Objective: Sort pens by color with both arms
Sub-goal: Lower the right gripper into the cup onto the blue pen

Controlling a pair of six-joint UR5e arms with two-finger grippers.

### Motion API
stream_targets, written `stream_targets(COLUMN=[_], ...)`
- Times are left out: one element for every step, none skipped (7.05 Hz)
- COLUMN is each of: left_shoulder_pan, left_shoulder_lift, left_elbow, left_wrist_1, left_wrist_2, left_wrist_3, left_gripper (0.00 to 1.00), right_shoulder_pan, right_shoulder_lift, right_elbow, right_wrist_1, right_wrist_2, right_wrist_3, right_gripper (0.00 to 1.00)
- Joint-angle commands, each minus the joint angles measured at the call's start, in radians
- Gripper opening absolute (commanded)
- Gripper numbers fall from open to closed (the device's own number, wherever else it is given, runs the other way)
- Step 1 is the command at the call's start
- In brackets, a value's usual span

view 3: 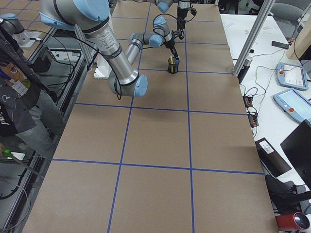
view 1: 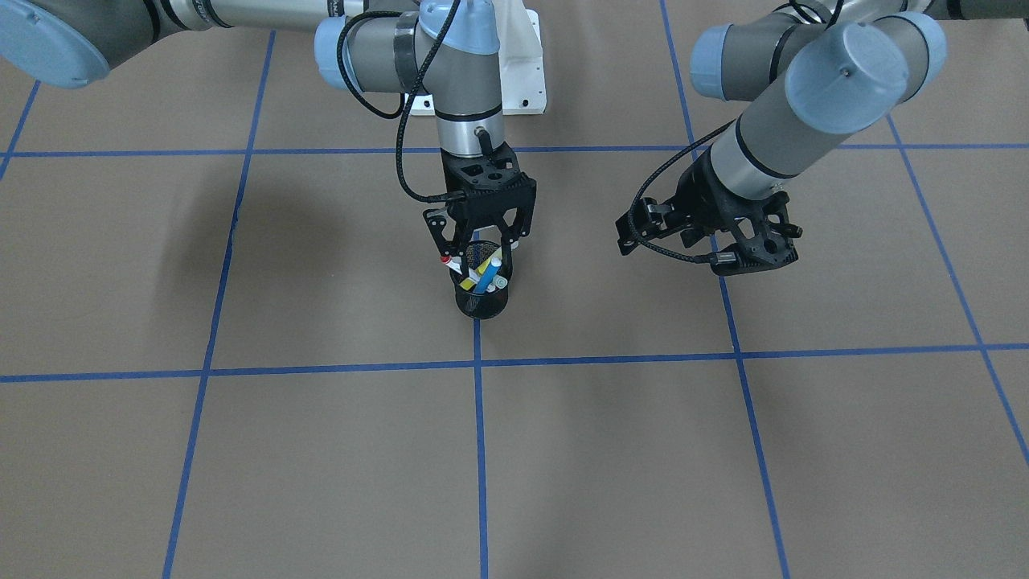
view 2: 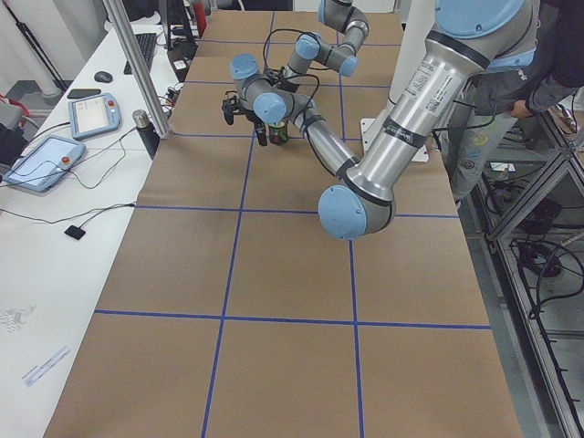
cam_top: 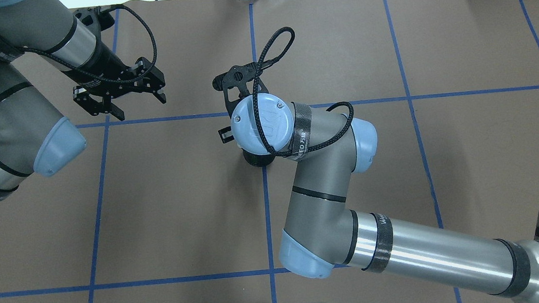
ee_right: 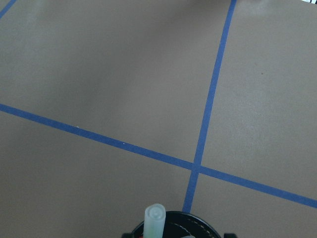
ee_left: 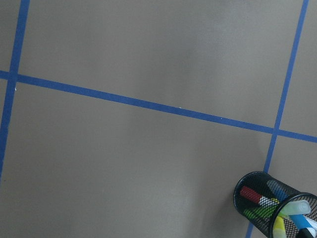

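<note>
The brown paper-covered table [view 1: 321,450] is crossed by blue tape lines [view 1: 480,450]. The right arm [cam_top: 429,250] reaches in to the table's middle, while the left arm [cam_top: 2,111] bends in over the robot's left side. The right gripper [view 1: 480,245] points down at a tilt with its fingers spread wide on either side of the black mesh cup [view 1: 482,304], clamping nothing. The left gripper [cam_top: 136,107] hangs well apart from the cup, jaws parted and empty. The cup stands upright on a tape line (just beside a crossing). All four pens lean inside it: blue [view 1: 486,277], yellow [view 1: 482,259], red-ended white [view 1: 450,261] and green [ee_left: 257,213].
</note>
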Motion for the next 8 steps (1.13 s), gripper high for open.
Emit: stream_targets(left_shoulder_pan=[0.0,0.0,0.0,0.0,0.0,0.0,0.0,0.0], left_shoulder_lift=[0.002,0.002,0.002,0.002,0.002,0.002,0.002,0.002], left_elbow=[-0.001,-0.001,-0.003,-0.003,-0.003,-0.004,-0.004,-0.004], left_wrist_1=[0.0,0.0,0.0,0.0,0.0,0.0,0.0,0.0], left_wrist_2=[0.0,0.0,0.0,0.0,0.0,0.002,0.002,0.002], left_wrist_3=[0.0,0.0,0.0,0.0,0.0,0.0,0.0,0.0], left_gripper=[0.99,0.99,0.99,0.99,0.99,0.99,0.99,0.99], right_shoulder_pan=[-0.002,-0.002,-0.002,-0.002,0.0,0.0,0.0,0.001], right_shoulder_lift=[0.001,0.0,0.0,-0.004,-0.005,-0.004,-0.004,-0.005], right_elbow=[-0.008,-0.01,-0.01,-0.01,-0.01,-0.008,-0.007,0.0], right_wrist_1=[0.0,0.005,0.006,0.006,0.006,0.006,0.006,0.006], right_wrist_2=[0.0,0.0,0.0,0.0,0.0,0.0,0.0,0.002], right_wrist_3=[0.001,0.001,0.001,0.001,0.001,0.003,0.003,0.007], right_gripper=[0.5,0.48,0.46,0.42,0.35,0.26,0.19,0.16])
